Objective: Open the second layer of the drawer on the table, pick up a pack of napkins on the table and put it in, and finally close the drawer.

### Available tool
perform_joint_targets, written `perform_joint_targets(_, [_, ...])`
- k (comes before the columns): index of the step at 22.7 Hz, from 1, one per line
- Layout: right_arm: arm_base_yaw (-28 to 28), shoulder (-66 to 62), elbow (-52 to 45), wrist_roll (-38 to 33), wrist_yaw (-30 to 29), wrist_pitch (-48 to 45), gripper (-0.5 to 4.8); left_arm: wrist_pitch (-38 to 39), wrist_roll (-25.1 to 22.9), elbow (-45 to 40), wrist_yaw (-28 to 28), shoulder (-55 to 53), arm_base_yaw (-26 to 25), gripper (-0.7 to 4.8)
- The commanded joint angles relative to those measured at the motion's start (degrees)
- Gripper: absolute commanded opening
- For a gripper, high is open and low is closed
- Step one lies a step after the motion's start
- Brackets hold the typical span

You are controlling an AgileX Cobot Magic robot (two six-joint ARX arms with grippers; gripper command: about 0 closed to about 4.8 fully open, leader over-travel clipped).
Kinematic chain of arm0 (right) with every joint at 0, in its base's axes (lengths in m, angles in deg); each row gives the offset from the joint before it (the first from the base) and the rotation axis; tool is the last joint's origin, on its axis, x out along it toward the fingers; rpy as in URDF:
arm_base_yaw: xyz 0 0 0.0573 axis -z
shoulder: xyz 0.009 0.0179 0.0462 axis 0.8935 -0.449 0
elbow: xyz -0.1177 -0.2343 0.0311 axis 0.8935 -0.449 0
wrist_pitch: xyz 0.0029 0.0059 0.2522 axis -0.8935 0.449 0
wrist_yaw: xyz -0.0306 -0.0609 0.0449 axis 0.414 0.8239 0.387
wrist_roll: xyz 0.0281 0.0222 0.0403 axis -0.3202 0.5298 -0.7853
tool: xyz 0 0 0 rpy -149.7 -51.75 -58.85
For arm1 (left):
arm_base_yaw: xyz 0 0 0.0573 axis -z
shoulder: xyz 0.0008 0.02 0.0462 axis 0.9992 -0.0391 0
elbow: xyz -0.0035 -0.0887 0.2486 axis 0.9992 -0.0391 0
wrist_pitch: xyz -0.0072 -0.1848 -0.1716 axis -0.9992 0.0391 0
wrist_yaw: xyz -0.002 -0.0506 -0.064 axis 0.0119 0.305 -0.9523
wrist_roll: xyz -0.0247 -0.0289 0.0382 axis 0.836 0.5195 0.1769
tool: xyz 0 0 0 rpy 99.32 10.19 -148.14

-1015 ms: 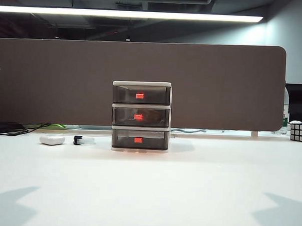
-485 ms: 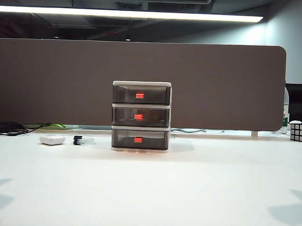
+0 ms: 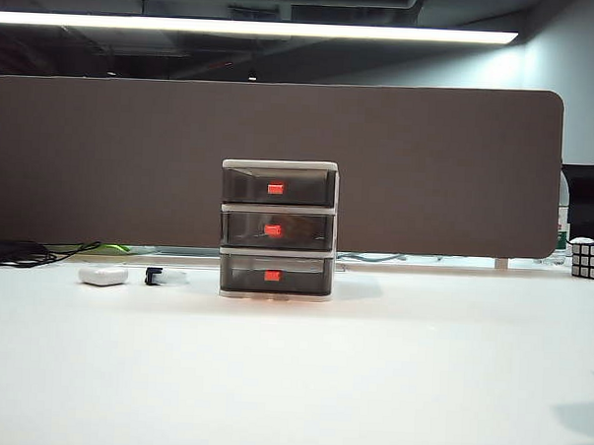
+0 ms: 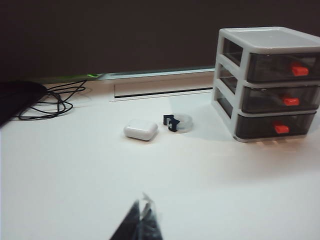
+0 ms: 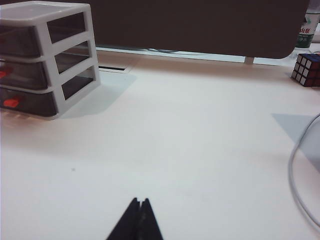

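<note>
While no arm shows in the exterior view, the drawer stands mid-table with all three layers pushed in, the second layer showing a dim shape behind its tab; a small white case lies to its left. From the left wrist view, the left gripper hovers over the near table, tips pressed together and empty, the case beyond it. From the right wrist view, the right gripper hovers likewise closed and empty, with a Rubik's cube far right.

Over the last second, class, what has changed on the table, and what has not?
Only the arm shadows changed: they slid outward off the table's near corners, the left one gone. Both grippers, left and right, are shut, holding nothing. The drawer, white case and cube stayed put.
</note>
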State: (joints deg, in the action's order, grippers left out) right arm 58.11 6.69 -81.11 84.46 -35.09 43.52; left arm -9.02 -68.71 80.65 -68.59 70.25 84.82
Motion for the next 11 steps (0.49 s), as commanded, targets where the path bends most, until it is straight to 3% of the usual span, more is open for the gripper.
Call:
perform_joint_targets(1, [0.0,0.1,-0.3,0.1,-0.1,-1.6,-0.05,-0.7,2.0,0.3,-0.4,0.0,0.0,-0.05])
perform_joint_targets(11, [0.0,0.1,-0.3,0.2,-0.1,-1.4,-0.05,0.3,2.5,0.3,-0.3,0.0,0.0,-0.05])
